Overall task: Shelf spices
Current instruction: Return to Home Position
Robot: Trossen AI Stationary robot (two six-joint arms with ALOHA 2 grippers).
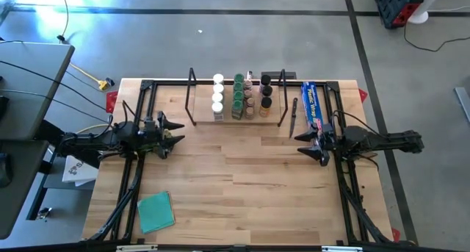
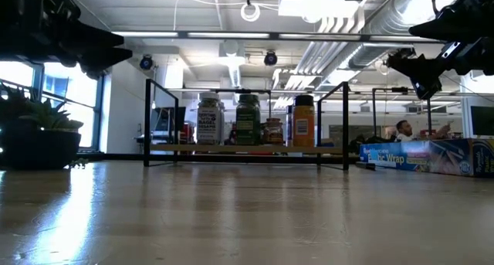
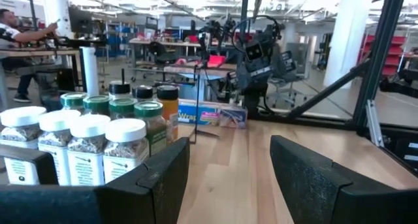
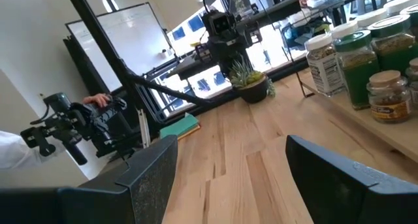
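Note:
Several spice jars with white, green, brown and black lids stand in rows on the light board of the shelf, a low rack with black end frames at the table's far middle; they also show in the low view and the left wrist view. My left gripper hovers open at the table's left side, pointing level toward the right. My right gripper hovers open at the table's right side, pointing level toward the left. Nothing lies between either pair of fingers.
A long blue wrap box lies right of the shelf, with a dark thin tool beside it. A flat teal square lies near the front left corner. A black frame borders the table. Bare wood spans the middle.

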